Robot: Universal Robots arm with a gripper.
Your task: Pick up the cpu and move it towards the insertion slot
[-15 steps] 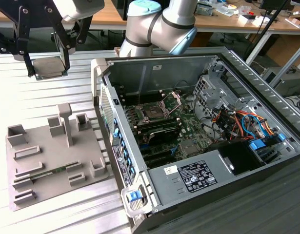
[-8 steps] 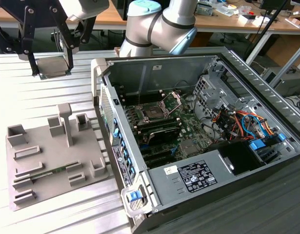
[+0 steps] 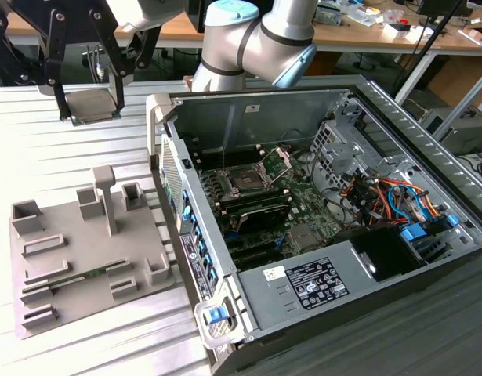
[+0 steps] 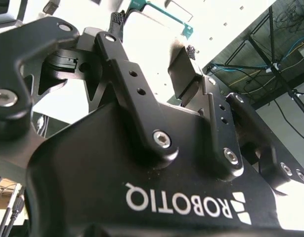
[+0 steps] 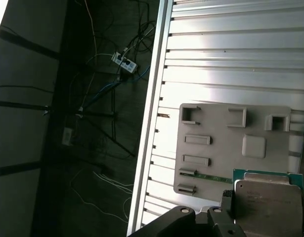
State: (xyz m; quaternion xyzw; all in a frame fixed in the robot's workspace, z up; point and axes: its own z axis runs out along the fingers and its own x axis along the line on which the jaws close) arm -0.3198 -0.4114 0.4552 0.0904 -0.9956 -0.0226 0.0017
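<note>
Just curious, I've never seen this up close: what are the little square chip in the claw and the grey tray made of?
The cpu looks like dull silvery metal on top, faintly reflective, over a thin green board, probably fibreglass, edging it in the first wrist view. The grey tray seems matte plastic: uniform grey, no shine, blocky raised shapes.

A silvery ribbed aluminium table (image 3: 107, 356) of long parallel slats fills the foreground of the exterior view. In the first wrist view its slats (image 5: 231, 54) glare under strong light. Beyond the table's far edge runs a long brown wooden workbench (image 3: 178, 30) on white metal legs (image 3: 419, 76), its top cluttered with small items. Off the table's edge, the first wrist view shows a dark floor (image 5: 53, 148) strewn with loose pale cables (image 5: 112, 179) and a white power strip (image 5: 124, 61). In the second wrist view, a black bar crosses a dim floor beside a blue cable (image 4: 295, 49).
</note>
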